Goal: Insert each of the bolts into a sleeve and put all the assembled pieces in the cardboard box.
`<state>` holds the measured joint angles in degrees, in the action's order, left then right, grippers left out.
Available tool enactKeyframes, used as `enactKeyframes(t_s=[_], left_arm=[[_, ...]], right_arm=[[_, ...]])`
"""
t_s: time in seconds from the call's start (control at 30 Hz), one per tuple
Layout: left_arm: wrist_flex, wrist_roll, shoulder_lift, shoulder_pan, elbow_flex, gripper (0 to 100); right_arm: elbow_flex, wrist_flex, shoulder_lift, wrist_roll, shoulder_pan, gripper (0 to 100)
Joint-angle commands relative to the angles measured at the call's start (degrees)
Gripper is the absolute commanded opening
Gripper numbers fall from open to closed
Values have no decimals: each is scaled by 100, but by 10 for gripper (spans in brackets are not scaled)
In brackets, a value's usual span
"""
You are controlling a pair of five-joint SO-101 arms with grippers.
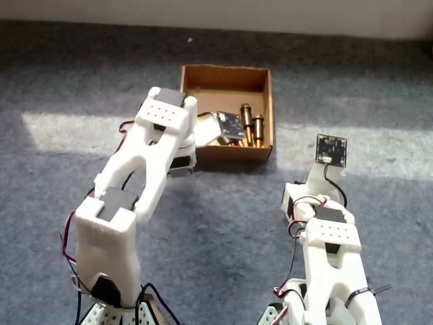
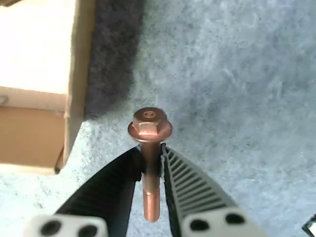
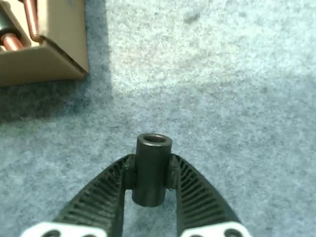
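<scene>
Left jaws: closed on the shank of a copper-coloured bolt (image 2: 150,148); the ribbed black fingers (image 2: 190,182) press it from both sides; its flanged hex head sticks out past the fingertips.
Bolt position: held over the grey carpeted counter (image 2: 237,89), just beside the outer wall of the cardboard box (image 2: 79,74), not touching it.
Right jaws: closed on a dark sleeve (image 3: 151,168); the fingers (image 3: 195,187) clamp its sides; its open bore end sticks out beyond the fingertips.
Sleeve position: held over the counter (image 3: 222,74), apart from a corner of the box (image 3: 44,59).
Left arm (image 1: 145,156): stretched toward the box; its wrist sits at the near left corner.
Right arm (image 1: 331,237): stands to the near right of the box, apart from it.
Box (image 1: 226,74): open-topped, on the counter (image 1: 61,81) beyond both arms.
Box contents: two copper-coloured assembled pieces (image 1: 252,125) lie side by side near the right wall; a shiny metal piece (image 1: 226,125) lies next to them.
Light: a sunlit band (image 1: 61,132) crosses the counter at the box's near edge.
</scene>
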<state>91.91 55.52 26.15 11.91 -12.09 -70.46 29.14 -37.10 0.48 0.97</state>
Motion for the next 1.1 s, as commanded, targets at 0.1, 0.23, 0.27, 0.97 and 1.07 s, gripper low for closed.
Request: enactKeyframes(t_s=[0.1,0.23,0.27,0.97,1.07], left_arm=[[607,-1345,-1086,462,-119,21],[598,-1855,-1648,796,549,21],[589,-2022,-1833,892,778,21],[-2840,-4791,-5736,1385,3908,5],[-3552,-5143,-6237,1385,4382,5]], right_arm=[[48,-154,-180,70,40,6],[48,-154,-180,70,40,6],[48,-154,-180,70,40,6],[31,-145,-189,70,-954,6],[31,-145,-189,70,-963,6]])
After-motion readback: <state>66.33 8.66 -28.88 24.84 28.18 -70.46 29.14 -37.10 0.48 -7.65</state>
